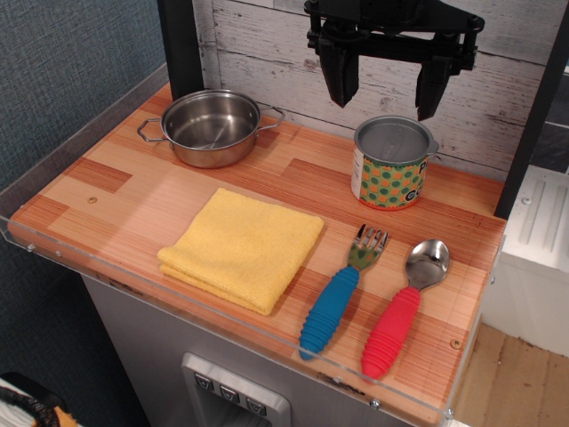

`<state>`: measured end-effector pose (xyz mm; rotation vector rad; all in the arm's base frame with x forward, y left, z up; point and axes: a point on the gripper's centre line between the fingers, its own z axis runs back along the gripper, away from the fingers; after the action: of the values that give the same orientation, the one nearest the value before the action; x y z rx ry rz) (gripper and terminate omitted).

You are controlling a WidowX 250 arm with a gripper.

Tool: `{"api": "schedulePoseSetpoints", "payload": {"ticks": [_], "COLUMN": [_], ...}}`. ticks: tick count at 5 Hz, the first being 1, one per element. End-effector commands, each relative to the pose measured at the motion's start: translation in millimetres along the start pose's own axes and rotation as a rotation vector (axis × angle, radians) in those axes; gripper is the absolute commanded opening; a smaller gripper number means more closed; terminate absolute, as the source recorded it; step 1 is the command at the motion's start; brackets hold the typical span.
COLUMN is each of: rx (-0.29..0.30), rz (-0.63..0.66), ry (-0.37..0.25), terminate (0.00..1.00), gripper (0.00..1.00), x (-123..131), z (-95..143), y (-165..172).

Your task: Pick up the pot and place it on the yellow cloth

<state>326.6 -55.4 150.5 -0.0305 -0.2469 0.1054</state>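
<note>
The pot (212,127) is a small shiny steel pot with two wire loop handles. It stands upright and empty at the back left of the wooden counter. The yellow cloth (242,247) lies folded flat in the front middle, apart from the pot. My gripper (388,96) hangs at the back right, high above the can, well to the right of the pot. Its two black fingers are spread wide and hold nothing.
A can (393,164) with a green-and-orange dotted label stands under the gripper. A blue-handled fork (336,296) and a red-handled spoon (402,310) lie at the front right. A clear raised rim (222,311) runs along the counter's edges. A black post (180,44) stands behind the pot.
</note>
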Motion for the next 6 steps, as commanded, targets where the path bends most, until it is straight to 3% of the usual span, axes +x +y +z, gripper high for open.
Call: {"api": "schedulePoseSetpoints", "payload": {"ticks": [1, 3, 6], "rx": [0.0, 0.058, 0.196], "rz": [0.0, 0.05, 0.081], "ry": [0.0, -0.013, -0.029], "terminate": [0.0, 0.0, 0.0], "gripper": [1.0, 1.0, 1.0], "x": [0.0, 7.3, 26.2], "z": [0.0, -5.7, -23.3], "y": [0.0, 37.4, 108.0]}}
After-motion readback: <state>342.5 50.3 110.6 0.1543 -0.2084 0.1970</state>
